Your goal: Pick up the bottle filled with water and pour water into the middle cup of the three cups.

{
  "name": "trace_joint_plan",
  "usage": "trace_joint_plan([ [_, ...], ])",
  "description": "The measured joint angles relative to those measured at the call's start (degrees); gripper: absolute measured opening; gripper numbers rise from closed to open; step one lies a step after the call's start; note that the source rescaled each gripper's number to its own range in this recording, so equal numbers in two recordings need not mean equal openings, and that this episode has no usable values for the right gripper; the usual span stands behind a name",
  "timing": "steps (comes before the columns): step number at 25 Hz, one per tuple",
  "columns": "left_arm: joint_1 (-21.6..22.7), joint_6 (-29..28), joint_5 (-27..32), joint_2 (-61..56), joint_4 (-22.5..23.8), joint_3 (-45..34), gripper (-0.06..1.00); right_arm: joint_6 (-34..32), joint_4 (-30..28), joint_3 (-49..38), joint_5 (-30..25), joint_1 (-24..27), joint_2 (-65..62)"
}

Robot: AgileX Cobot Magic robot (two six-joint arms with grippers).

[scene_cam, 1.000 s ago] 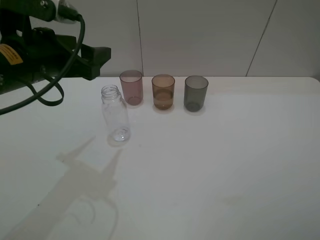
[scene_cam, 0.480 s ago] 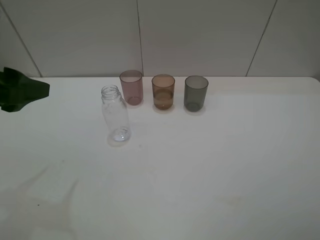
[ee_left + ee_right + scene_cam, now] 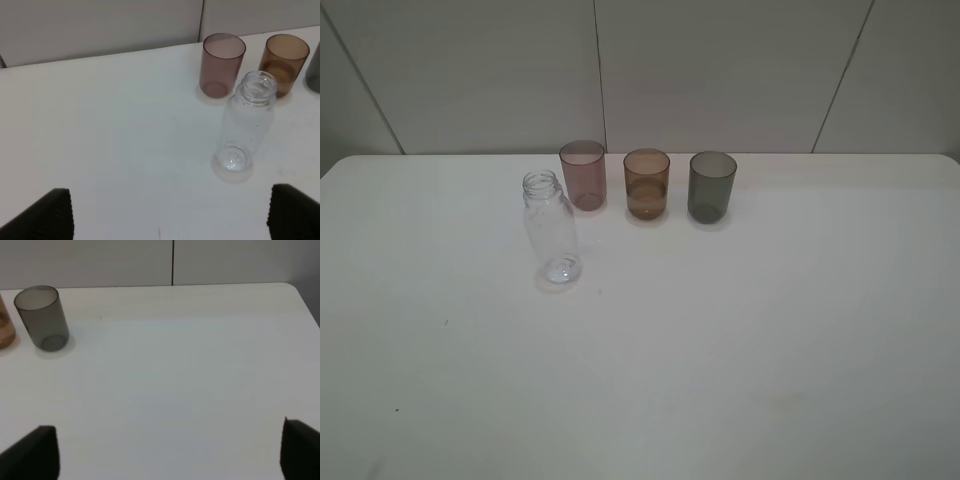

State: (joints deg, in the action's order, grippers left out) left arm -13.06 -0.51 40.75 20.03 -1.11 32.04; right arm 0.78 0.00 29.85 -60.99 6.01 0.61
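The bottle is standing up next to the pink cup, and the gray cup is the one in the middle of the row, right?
Not quite. The bottle does stand upright near the pink cup, but the gray cup is at the right end of the row. The brown cup is the middle one, as the high camera view shows.

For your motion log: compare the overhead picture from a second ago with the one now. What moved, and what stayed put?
The left arm drew back off the left edge and out of view, holding nothing. The bottle and the three cups kept their places on the table.
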Motion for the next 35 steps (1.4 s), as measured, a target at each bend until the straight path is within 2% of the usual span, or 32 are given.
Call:
trace_joint_plan([
  [5, 0.00, -0.17, 7.97, -6.01, 0.00, 0.00, 1.00, 0.00, 0.00, 0.00, 0.00, 0.00, 0.00],
  [9, 0.00, -0.30, 18.34, -6.41, 0.00, 0.00, 1.00, 0.00, 0.00, 0.00, 0.00, 0.00, 0.00],
  [12, 0.00, -0.34, 22.46, -7.11, 0.00, 0.00, 1.00, 0.00, 0.00, 0.00, 0.00, 0.00, 0.00],
  [23, 0.00, -0.49, 20.68, -17.61, 0.00, -2.56, 1.00, 0.00, 0.00, 0.00, 0.00, 0.00, 0.00],
  [35, 0.00, -0.51, 20.26, -20.37, 0.21, -3.05, 1.00, 0.00, 0.00, 0.00, 0.00, 0.00, 0.00],
])
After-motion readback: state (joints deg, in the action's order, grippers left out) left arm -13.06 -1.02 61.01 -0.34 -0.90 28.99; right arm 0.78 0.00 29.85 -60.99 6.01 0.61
